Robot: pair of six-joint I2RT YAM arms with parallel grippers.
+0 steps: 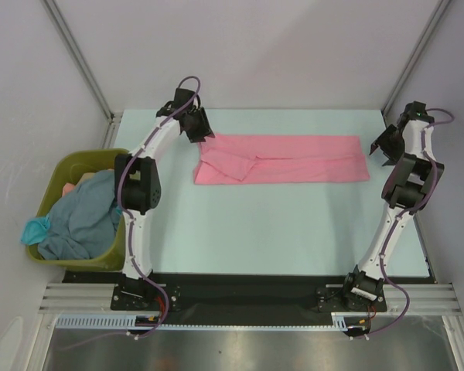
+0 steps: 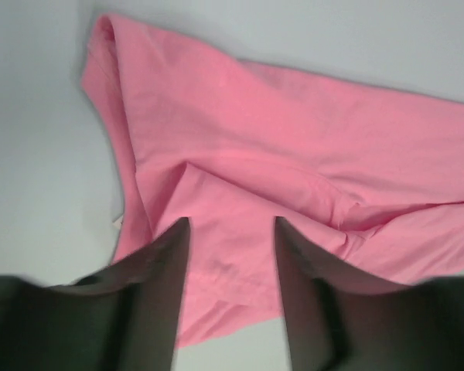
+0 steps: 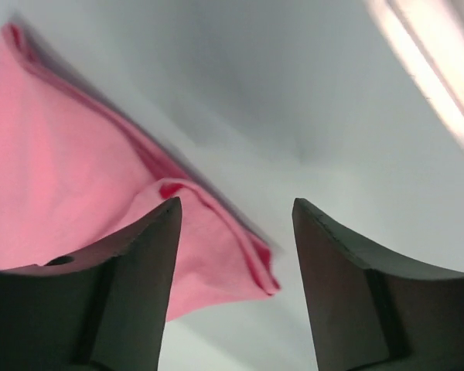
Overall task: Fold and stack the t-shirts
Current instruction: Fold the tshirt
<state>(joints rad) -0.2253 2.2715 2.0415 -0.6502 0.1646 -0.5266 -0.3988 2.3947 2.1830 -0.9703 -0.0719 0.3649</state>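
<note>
1. pink t-shirt (image 1: 282, 159) lies as a long band on the far table (image 1: 255, 224), long axis left-right.
2. left gripper (image 1: 203, 137) above its left end, jaws spread.
3. right gripper (image 1: 383, 150) beside its right end, jaws spread.

The top camera is looking down over the table (image 1: 278, 224) — both wrist cameras are peering closely at opposite ends of the pink t-shirt (image 1: 282, 158).

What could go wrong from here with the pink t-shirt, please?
1. The left hand stands open over the pink t-shirt; its fingers could snag the loose fold below and undo it.
2. The shirt's end near that hand looks bunched and uneven, so the next fold may come out crooked.
</note>
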